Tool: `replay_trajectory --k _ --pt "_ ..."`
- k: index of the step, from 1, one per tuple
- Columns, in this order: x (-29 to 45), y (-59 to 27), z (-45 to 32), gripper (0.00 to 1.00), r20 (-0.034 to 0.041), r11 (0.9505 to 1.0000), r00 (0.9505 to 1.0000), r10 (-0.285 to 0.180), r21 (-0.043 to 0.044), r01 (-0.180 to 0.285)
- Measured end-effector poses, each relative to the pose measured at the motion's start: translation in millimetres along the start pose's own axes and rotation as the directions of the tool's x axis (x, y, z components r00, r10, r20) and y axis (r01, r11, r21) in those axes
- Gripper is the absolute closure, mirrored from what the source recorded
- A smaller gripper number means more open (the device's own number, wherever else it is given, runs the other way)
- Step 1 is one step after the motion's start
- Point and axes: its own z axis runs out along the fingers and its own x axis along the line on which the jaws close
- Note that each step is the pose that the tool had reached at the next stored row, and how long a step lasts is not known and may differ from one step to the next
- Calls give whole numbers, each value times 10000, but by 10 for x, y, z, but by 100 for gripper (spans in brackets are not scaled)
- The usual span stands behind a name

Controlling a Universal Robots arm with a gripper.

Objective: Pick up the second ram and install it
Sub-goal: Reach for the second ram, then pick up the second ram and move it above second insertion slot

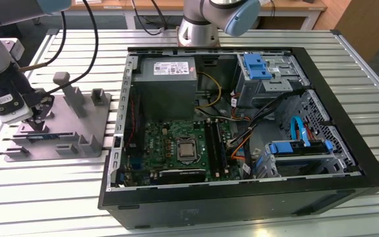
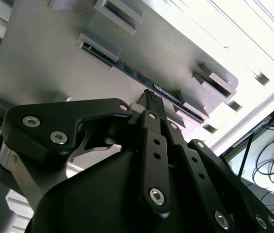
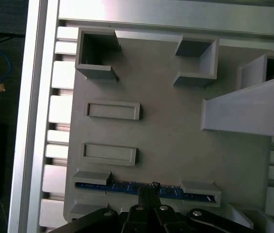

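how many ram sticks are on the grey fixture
1: the ram stick stands on edge in an edge slot of the grey fixture, at the gripper. Others may be hidden.

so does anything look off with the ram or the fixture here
Nothing stands out. The ram sits on edge and straight, with both ends in the holders of the grey fixture. The gripper is centred at its middle. No damage shows on the strip.

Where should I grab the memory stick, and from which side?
Grip the memory stick at its bare middle span, pinching its two flat faces from straight above. It stands on its long edge in the grey fixture, which holds both ends, leaving the top edge free.
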Motion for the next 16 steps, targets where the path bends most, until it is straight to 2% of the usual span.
replay_trajectory --k 11,13,16 --pt "0 0 1 90 0 10000 10000 -24 1 24" --pt "0 0 2 90 -1 9999 9999 -132 5 132" --pt "-1 0 2 90 -8 9986 9986 -533 18 533"
